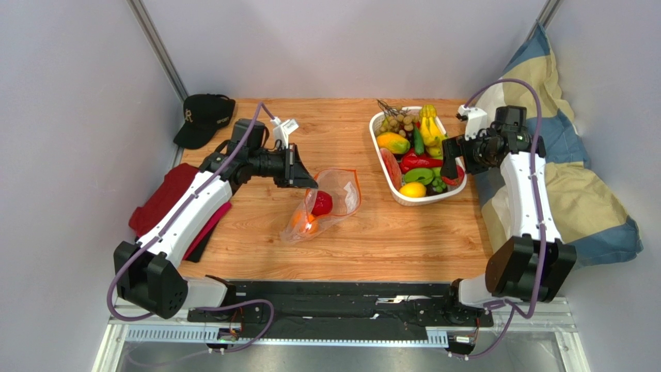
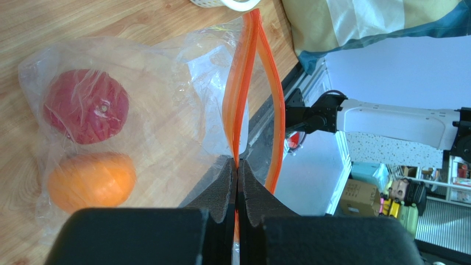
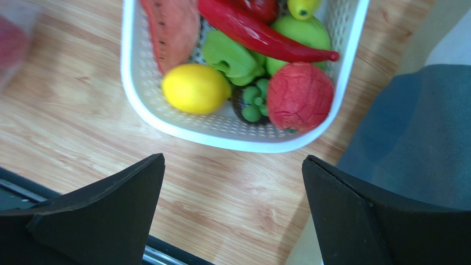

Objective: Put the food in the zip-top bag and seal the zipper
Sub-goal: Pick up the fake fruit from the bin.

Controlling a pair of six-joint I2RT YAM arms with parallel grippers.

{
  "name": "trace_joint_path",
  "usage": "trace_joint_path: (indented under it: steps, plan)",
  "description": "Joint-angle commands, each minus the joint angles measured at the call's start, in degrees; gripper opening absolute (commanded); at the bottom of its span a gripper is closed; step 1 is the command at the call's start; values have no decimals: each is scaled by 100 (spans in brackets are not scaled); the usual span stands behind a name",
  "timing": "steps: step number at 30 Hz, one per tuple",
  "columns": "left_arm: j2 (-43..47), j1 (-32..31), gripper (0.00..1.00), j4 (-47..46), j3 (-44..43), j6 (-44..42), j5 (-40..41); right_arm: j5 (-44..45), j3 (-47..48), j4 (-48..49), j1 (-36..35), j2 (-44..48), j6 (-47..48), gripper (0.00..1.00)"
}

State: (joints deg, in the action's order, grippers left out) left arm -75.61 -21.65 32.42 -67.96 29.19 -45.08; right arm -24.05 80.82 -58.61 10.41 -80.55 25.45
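writing: pale mark like an "R" on the front of the black cap [image 1: 203, 116]; smaller mark on its side too small to read
surface: light wood-grain table [image 1: 372, 240], black rail along the near edge
room: plain grey panels at 9, 12 and 3 o'clock, metal posts in the far corners
left gripper [image 2: 237, 165]: closed tight, pinching one lip of the zipper [image 2: 243, 83]; other lip bowed away, mouth gaping
zip-top bag [image 1: 341, 190]: lying near table centre, just toward 9 o'clock, mouth toward 1 to 2
inside the bag: red fruit [image 2: 85, 105] and orange [image 2: 91, 181], side by side and touching
right gripper [image 3: 233, 160]: spread wide, holding nothing, hovering at the basket's right side
white basket [image 3: 132, 83]: at 2 o'clock on the table, holding a lemon [image 3: 196, 88], a red chilli [image 3: 260, 36], a rough red ball [image 3: 300, 95] and green pieces
cushion [image 1: 574, 186]: blue and cream, at 3 o'clock, off the table edge
red cloth [image 1: 167, 198]: at 9 o'clock, under the left arm
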Motion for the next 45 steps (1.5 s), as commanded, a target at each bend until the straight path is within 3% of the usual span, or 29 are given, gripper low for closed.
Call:
trace_joint_path:
  steps: [1,17,20,27,29,30,32,34,38,43,45]
  plan:
    - [-32,3,0,-34,-191,-89,-71,972,109,543,-13,-608,285,100]
    - [-41,3,0,228,-217,-150,113,1201,128,1141,-92,-1692,425,94]
    - [-76,3,0,360,-270,-159,210,1140,136,1133,-119,-1709,399,88]
    - [-164,12,0,607,-393,-212,324,946,136,869,-154,-1481,390,52]
    - [-243,3,0,694,-454,-229,298,955,127,816,-154,-1393,399,55]
    - [-261,-6,0,704,-463,-230,263,955,119,816,-154,-1393,390,64]
    - [-296,3,1,730,-481,-230,202,981,127,842,-154,-1463,338,66]
    - [-331,3,1,748,-498,-229,201,990,154,869,-163,-1568,311,75]
    - [-314,3,2,765,-516,-221,245,947,198,843,-163,-1823,215,77]
    - [-208,3,3,827,-455,-300,324,876,189,799,-163,-1719,223,60]
    - [-199,3,3,827,-437,-300,307,894,224,729,-163,-1622,250,45]
